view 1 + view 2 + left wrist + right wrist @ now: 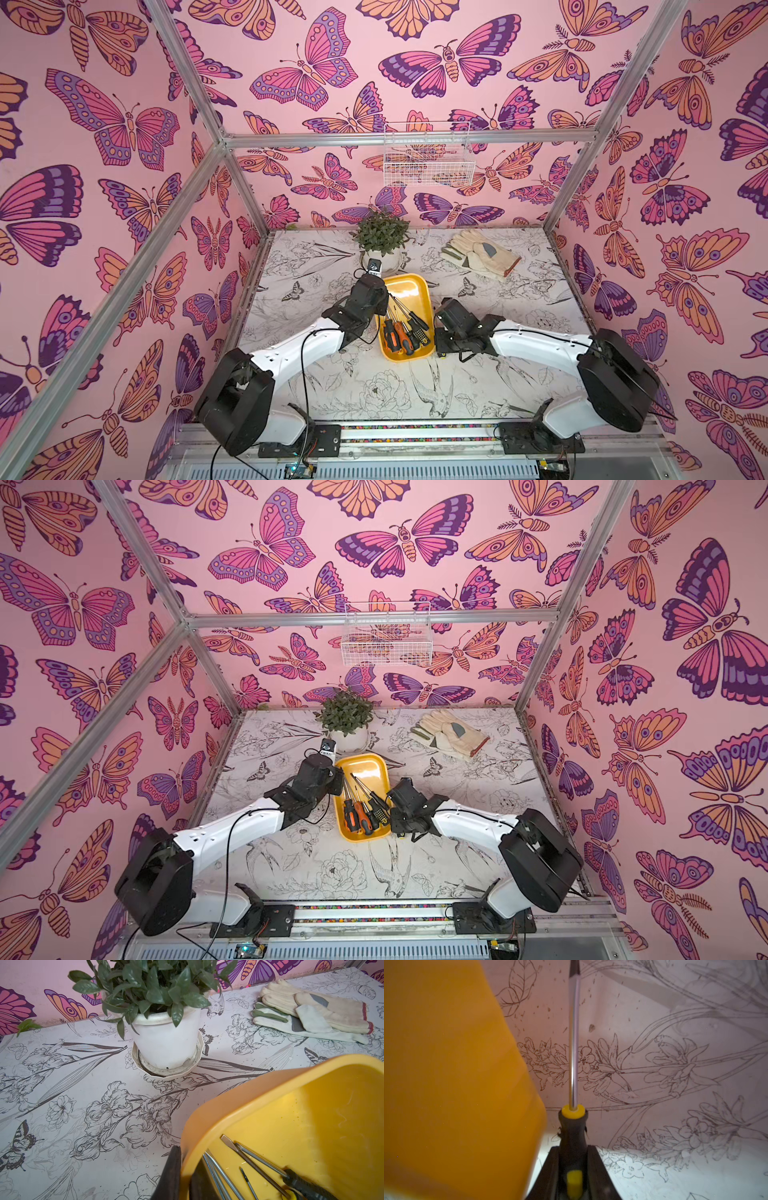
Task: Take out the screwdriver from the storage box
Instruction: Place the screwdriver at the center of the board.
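Although already outside the shallow yellow plastic storage box (456,1084), treat the black-handled screwdriver with yellow collar and bright steel shaft (573,1059) as in transit only: judged to be the carry-away step, with extraction apparently done and set-down pending. Note the right tool (572,1154) clamped on the handle from both sides, shaft pointing straight ahead over the white flower-printed worktop (675,1012), just beside the outer wall of the storage box. Note the left tool (185,1176) closed across the rim of the storage box, one finger outside and one inside, apparently steadying it. For the next move, carry the screwdriver farther from the storage box, lower to lay it flat on bare worktop, then release. Keep the tip off the surface during descent and avoid nudging the yellow wall. Expect a rigid, slender item with most of its weight in the handle; guard against rolling after release. Cannot tell its height above the worktop from the wrist view; hidden beneath the right wrist in both top views. Leave the other screwdrivers (401,340), orange-and-black and black-handled, lying in the storage box.
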